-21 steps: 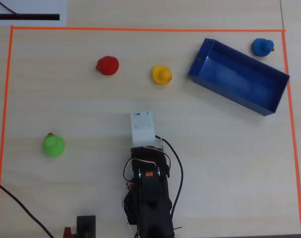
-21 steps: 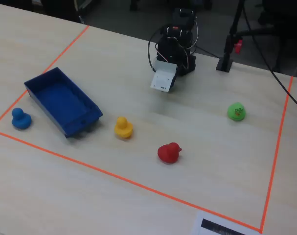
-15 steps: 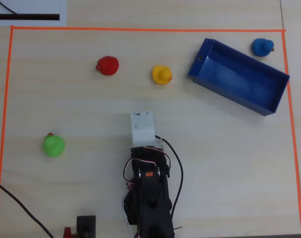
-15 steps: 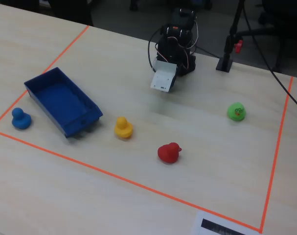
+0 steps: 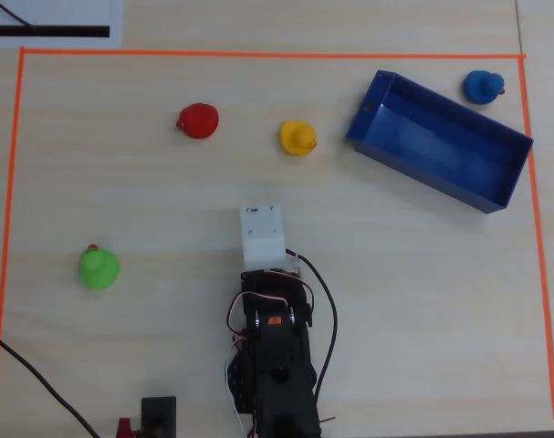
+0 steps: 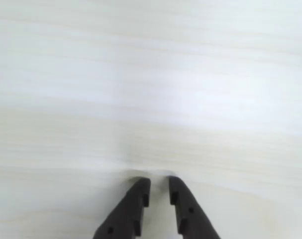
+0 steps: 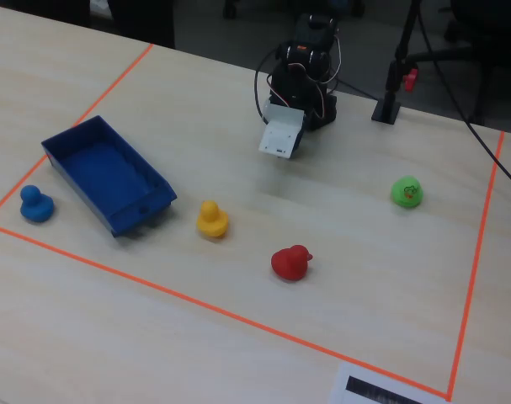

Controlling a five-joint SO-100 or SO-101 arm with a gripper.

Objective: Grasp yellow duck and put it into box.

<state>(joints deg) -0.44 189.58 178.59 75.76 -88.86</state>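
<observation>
The yellow duck stands on the table between the red duck and the box, orange beak toward the box; it also shows in the fixed view. The box is a blue open-top tray, empty, lying at a slant at the upper right; in the fixed view it lies at the left. My gripper hangs just above bare table. Its black jaws stand a narrow gap apart with nothing between them. In the overhead view it sits under the white wrist housing, well short of the duck.
A red duck, a green duck and a small blue duck stand on the table. Orange tape frames the work area. The arm base with its cables is at the bottom edge.
</observation>
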